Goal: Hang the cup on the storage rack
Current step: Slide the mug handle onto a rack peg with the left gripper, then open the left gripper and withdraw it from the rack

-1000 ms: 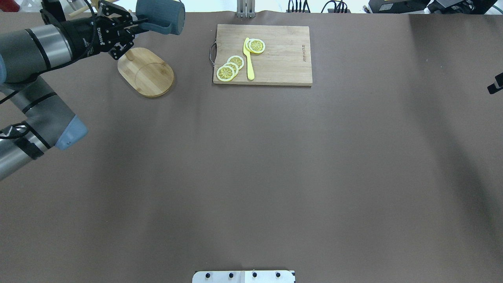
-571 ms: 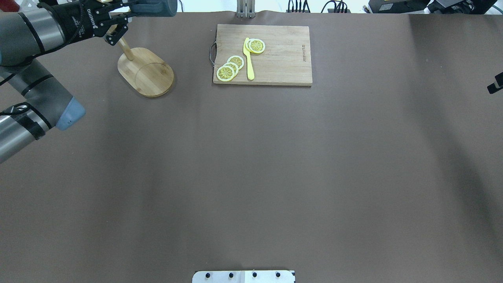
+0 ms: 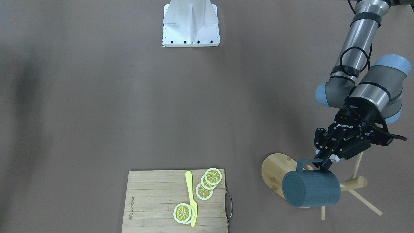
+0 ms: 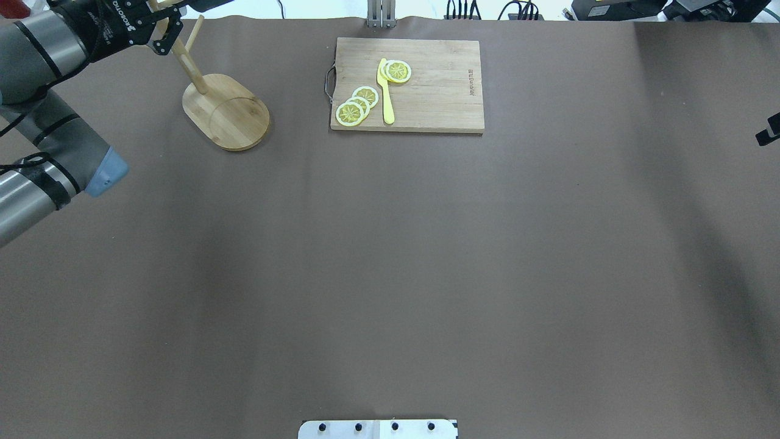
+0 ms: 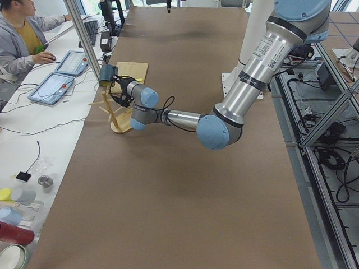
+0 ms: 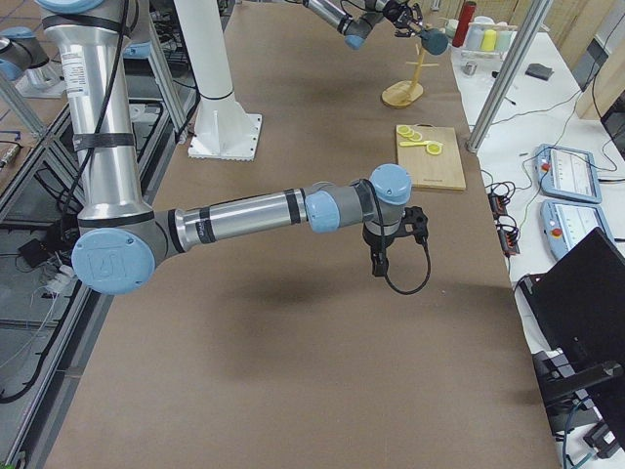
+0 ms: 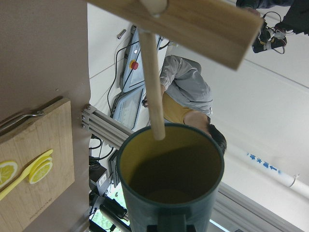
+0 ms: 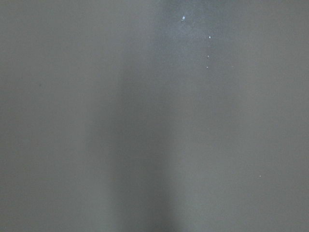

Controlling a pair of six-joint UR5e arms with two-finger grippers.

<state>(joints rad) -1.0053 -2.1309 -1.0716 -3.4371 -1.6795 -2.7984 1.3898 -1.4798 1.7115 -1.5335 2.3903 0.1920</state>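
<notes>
With the left gripper (image 3: 320, 162) clamped on the squared handle (image 3: 301, 164) of the dark blue-grey cylindrical mug (image 3: 311, 189), held on its side above the light bamboo mug tree (image 3: 274, 171), the mug's open mouth probably needed lining up with a thin dowel peg (image 7: 153, 82) before lowering slowly.

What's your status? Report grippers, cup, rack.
Left gripper shut on cup, by the handle. Cup sideways above storage rack, not yet hung. Right gripper far off over table, open. Cutting board aside.
</notes>
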